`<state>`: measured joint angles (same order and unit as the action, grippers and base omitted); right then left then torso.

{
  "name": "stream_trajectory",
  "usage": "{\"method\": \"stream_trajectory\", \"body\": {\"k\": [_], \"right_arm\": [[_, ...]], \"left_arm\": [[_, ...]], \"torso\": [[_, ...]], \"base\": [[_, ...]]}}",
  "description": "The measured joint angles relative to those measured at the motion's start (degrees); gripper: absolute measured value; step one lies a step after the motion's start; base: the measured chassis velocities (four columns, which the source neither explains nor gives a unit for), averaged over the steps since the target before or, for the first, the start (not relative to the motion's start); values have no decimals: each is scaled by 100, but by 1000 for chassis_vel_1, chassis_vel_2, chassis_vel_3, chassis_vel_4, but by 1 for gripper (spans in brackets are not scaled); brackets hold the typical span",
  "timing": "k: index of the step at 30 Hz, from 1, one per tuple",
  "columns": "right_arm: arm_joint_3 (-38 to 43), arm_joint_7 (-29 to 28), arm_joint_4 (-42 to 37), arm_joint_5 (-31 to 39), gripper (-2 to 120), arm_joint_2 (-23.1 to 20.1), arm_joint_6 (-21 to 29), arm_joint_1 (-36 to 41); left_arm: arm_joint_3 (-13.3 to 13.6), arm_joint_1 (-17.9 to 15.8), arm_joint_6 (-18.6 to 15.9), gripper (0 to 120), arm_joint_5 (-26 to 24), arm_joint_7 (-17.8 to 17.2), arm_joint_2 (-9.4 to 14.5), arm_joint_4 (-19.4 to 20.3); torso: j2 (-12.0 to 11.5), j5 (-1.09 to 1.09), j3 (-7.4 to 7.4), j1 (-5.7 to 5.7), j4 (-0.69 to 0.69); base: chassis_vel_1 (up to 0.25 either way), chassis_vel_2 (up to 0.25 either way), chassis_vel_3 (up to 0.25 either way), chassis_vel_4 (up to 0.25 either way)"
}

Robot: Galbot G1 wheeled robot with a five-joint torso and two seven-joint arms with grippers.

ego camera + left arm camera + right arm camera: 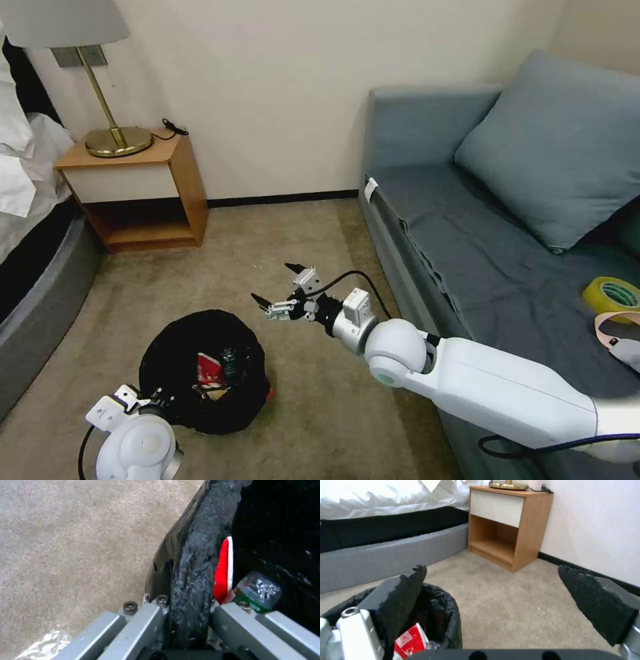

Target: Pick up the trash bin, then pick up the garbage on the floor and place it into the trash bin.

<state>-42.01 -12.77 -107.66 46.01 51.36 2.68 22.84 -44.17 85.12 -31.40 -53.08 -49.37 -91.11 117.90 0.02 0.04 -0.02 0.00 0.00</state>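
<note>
The round trash bin lined with crinkly black plastic sits on the beige carpet at near left, its near rim pinched by the left end effector. Inside lie a flattened red-and-white carton and a small clear bottle with a green label. The right end effector hovers just beyond the bin's far right side, spread wide and empty. The thin bag could slide under the pinch, letting the bin tip and spill its litter.
</note>
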Motion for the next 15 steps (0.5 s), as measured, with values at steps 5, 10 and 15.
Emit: {"method": "stream_trajectory", "body": {"k": [5, 10, 15], "right_arm": [[34, 8, 11, -25, 100, -26, -13, 41], [65, 17, 18, -39, 100, -31, -21, 66], [91, 21, 18, -45, 100, -29, -23, 99]], "left_arm": [[20, 23, 129, 18, 202, 162, -3, 2], [76, 88, 239, 39, 593, 458, -22, 67], [109, 184, 293, 55, 1065, 757, -31, 218]], "torso": [[0, -7, 1, 0, 0], [-2, -11, 2, 0, -1], [-2, -7, 2, 1, -1]], "base": [[0, 0, 0, 0], [0, 0, 0, 0], [0, 0, 0, 0]]}}
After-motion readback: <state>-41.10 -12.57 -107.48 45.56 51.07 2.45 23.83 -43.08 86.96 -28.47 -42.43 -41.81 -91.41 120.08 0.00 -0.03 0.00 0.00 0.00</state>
